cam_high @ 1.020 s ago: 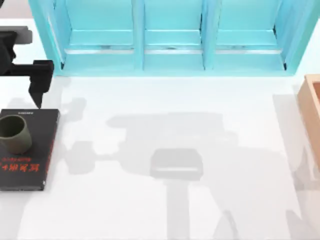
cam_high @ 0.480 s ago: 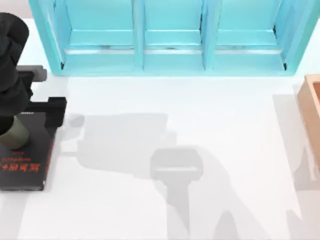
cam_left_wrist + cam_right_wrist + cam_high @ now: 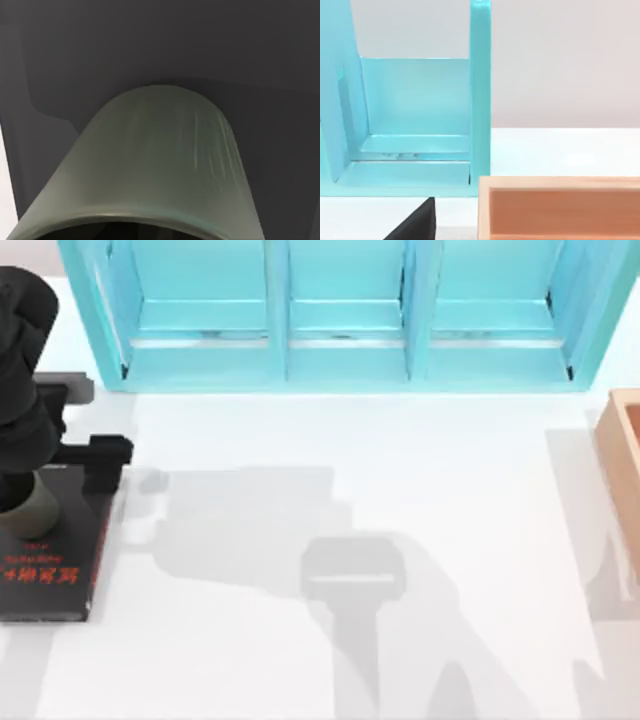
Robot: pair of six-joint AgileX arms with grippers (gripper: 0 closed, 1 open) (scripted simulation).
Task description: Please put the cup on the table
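Observation:
The olive-green cup (image 3: 30, 516) stands on the black book with red lettering (image 3: 55, 575) at the table's left edge. My left gripper (image 3: 32, 488) hangs directly over the cup, and the arm's black bulk hides the cup's top half. In the left wrist view the cup's wall (image 3: 160, 165) is very close, with the book's dark cover (image 3: 150, 45) behind it. The white table (image 3: 350, 440) spreads to the right of the book. My right arm is parked off the table's right side, its wrist view facing the shelf end.
A turquoise shelf unit (image 3: 340, 320) (image 3: 415, 100) runs along the back of the table. A wooden box (image 3: 625, 460) (image 3: 560, 205) sits at the right edge. Grey shadows of the arms lie across the middle of the tabletop.
A second ago the left gripper was behind the book with the cup in full sight. It has since come down over the cup, and in the last half second it has barely shifted.

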